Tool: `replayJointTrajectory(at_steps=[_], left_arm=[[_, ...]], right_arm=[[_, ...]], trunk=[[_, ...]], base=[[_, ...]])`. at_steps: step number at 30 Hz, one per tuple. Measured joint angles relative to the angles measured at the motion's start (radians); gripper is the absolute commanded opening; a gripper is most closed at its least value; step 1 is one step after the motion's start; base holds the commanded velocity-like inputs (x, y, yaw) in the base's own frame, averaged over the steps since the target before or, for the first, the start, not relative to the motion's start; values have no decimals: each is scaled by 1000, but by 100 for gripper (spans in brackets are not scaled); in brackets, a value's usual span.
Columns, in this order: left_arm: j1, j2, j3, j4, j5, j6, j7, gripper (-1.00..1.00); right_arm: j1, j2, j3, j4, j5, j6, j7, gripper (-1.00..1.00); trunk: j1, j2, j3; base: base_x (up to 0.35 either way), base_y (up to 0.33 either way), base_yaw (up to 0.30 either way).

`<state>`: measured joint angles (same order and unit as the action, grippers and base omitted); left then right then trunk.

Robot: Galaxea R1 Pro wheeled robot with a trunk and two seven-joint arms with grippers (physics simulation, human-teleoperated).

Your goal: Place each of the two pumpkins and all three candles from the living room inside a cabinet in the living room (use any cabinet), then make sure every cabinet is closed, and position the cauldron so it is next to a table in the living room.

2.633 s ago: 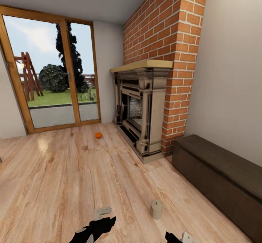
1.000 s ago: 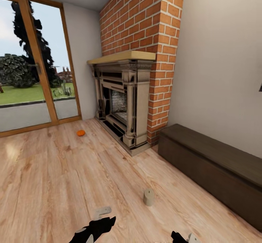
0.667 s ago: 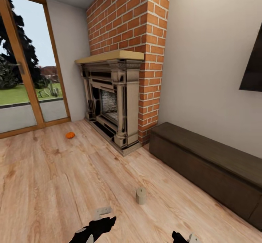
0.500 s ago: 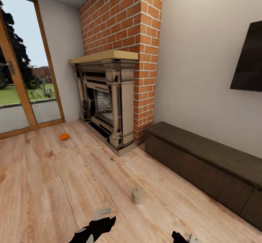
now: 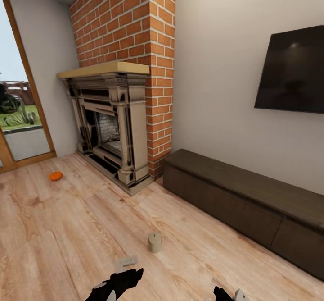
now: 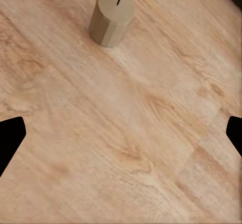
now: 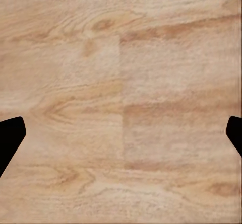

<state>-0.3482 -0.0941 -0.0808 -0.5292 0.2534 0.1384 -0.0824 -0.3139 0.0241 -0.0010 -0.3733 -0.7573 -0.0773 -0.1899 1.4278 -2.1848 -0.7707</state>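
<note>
While both sets of jaws stand wide and empty: one candle [image 5: 155,241] and one pumpkin [image 5: 56,175] on floor [image 5: 67,229], unstowed; cabinet [image 5: 243,202] closed.

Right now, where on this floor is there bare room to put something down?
The wooden floor is bare between the small orange pumpkin and the beige stubby candle, and again between that candle and the long dark-brown cabinet. It is tightest where the cabinet's end meets the brick fireplace.
</note>
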Motion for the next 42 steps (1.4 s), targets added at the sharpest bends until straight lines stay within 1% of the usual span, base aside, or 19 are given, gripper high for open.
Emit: replayJointTrajectory(at_steps=[15, 25, 30, 42], left_arm=[[0, 0, 0, 0, -3, 0, 3, 100], [0, 0, -1, 0, -4, 0, 5, 100], [0, 0, -1, 0, -3, 0, 5, 100], [0, 0, -1, 0, -1, 0, 4, 100]], right_arm=[[0, 0, -1, 1, 0, 0, -1, 100], [0, -1, -1, 1, 0, 0, -2, 100], [0, -5, -1, 1, 0, 0, -1, 100], [0, -6, -1, 1, -1, 0, -1, 100]], trunk=[[0, 0, 0], [0, 0, 0], [0, 0, 0], [0, 0, 0]], base=[[0, -3, -277], [0, -161, -277], [0, -112, -277], [0, -29, -277]])
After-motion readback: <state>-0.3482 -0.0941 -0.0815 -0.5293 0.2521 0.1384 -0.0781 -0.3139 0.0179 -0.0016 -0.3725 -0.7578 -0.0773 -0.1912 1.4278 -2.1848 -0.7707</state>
